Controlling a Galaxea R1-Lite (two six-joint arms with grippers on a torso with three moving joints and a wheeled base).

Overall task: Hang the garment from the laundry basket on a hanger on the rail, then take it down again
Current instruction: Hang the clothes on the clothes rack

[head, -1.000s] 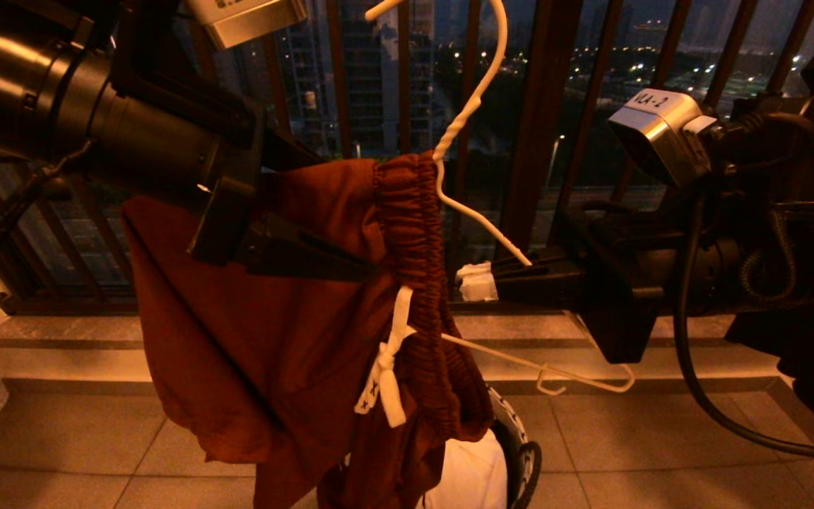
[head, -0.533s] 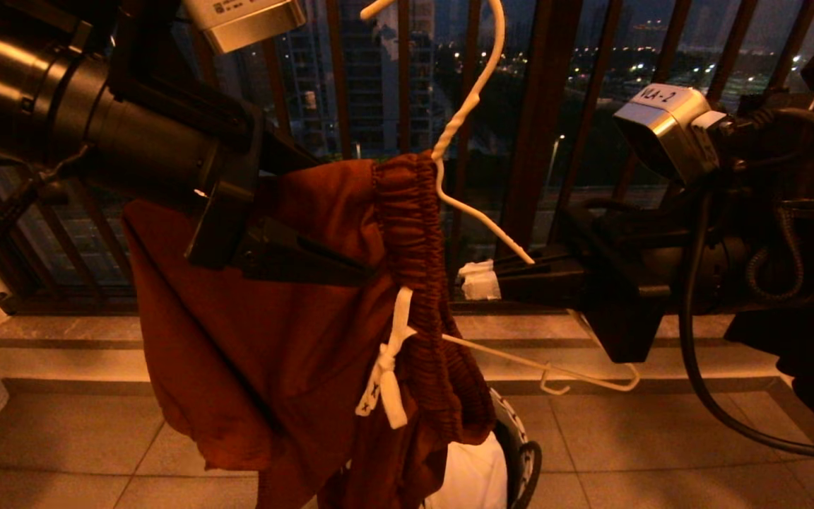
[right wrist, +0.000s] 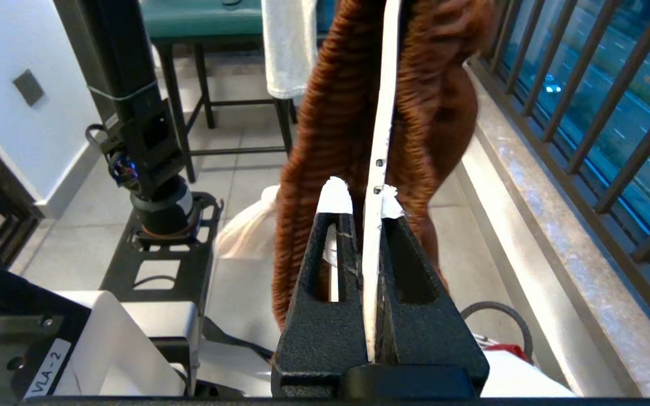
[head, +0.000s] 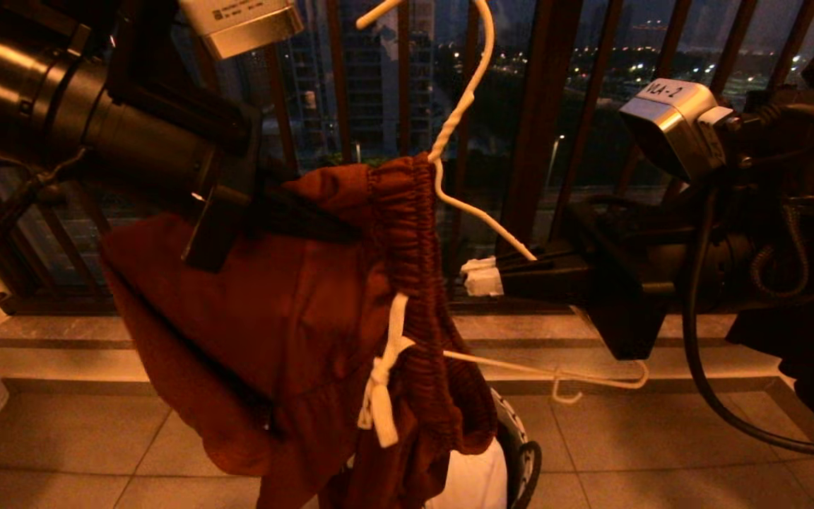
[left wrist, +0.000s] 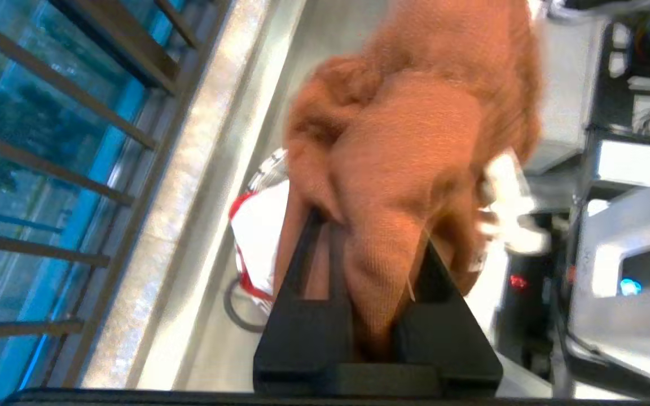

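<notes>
Left claw [head: 350, 230]: closed on a fold of the rust-brown shorts [head: 294, 318], just behind the gathered waistband; fabric bunched between both fingers [left wrist: 302, 265] in the left wrist view. Right claw [head: 481, 276]: clamped on the sloping wire of the thin white hanger [head: 478, 212], white-padded tips pressed to either side of the wire in the right wrist view. Shorts: draped over the hanger, held in the air between the two arms, waistband upright beside the twisted neck, white drawstring [head: 382, 382] hanging knotted at the front. Hanger: hook rising to the top edge of the head view, lower bar protruding toward the robot's right below the right claw. Laundry basket [head: 520, 442]: on the tiled floor directly beneath the shorts, patterned rim and dark handle loop partly visible. Dark barred railing [head: 534, 127] behind.
</notes>
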